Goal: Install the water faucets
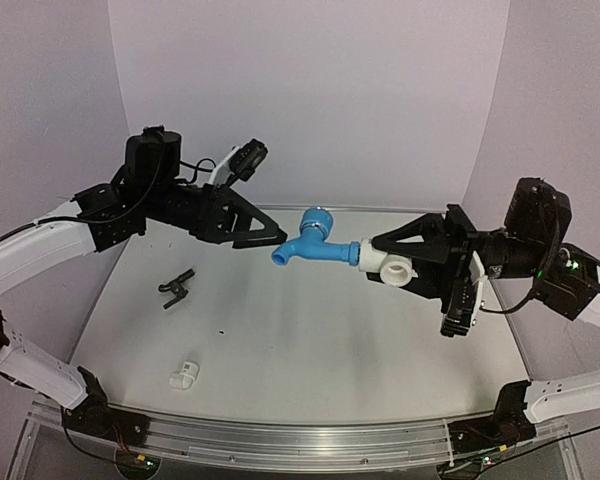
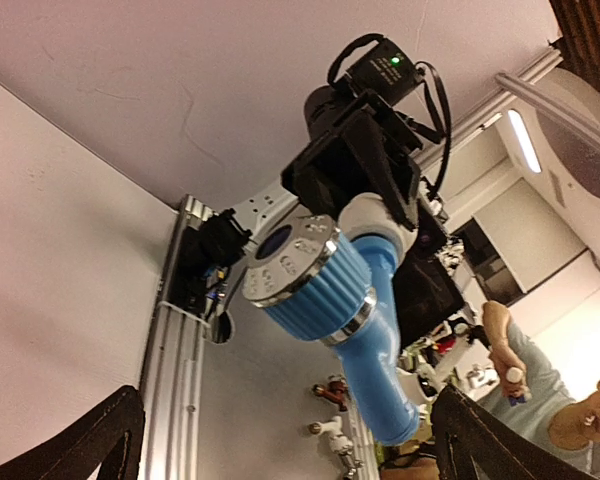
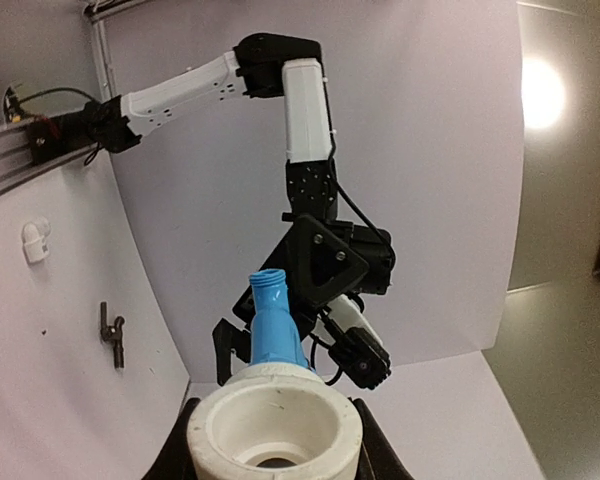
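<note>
The left gripper [image 1: 270,236] stands wide open. In its wrist view the two dark, wedge-shaped fingers [image 2: 105,440] sit far apart at the lower corners, and the bright blue plastic water faucet [image 2: 365,330] lies in the gap between them, touching neither. From above, the fingertips are just beside the faucet's curved body.

The right gripper [image 1: 392,265] is clamped on a stubby white plastic pipe fitting [image 1: 390,268], with its black fingers pressed against either side. In its wrist view the fitting's thick, matte rim and round open mouth fill the bottom of the frame. The faucet rises from the far side of the fitting.

The faucet is held up in the air above the bench [image 1: 330,330], between the two grippers. Its straight tubular stem is seated in the white fitting, and its spout slants down toward the left arm. The ribbed round knob [image 2: 300,285] has close vertical ridges, a silvery band, and a shiny cap with small raised marks around a blue centre. The body is smooth and glossy, and the spout ends in a short threaded lip.

On the pale, smooth bench lie a small black T-shaped part [image 1: 177,288] and, nearer the front rail, a small white plastic fitting [image 1: 184,373]. The two lie well apart from each other.
</note>
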Robot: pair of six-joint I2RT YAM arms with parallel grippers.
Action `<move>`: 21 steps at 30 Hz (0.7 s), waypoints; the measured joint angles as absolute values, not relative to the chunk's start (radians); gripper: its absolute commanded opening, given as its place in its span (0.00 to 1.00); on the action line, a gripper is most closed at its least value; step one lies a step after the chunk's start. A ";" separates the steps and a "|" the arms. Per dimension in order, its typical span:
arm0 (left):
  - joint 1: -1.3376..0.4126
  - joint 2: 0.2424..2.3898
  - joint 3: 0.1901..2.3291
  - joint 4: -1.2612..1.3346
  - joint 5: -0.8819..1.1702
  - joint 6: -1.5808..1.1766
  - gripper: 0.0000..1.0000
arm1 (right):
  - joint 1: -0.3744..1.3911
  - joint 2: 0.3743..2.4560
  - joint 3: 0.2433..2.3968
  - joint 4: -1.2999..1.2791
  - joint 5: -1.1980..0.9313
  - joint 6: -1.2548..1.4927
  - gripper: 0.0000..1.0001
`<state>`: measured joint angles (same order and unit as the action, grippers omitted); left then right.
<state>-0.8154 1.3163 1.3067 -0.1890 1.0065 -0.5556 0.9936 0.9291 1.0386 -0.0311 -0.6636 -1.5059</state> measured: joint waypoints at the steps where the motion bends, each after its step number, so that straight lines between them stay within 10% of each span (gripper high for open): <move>1: -0.817 1.329 1.294 -0.144 1.053 -0.604 1.00 | 0.994 0.931 1.035 -0.042 -0.669 -1.562 0.00; 11: -0.845 1.440 1.246 0.153 1.256 -0.845 0.94 | 0.994 0.973 1.034 -0.079 -0.696 -1.755 0.00; 21: -0.906 1.467 1.256 0.160 1.288 -0.826 0.43 | 0.995 1.005 1.034 -0.072 -0.710 -1.729 0.00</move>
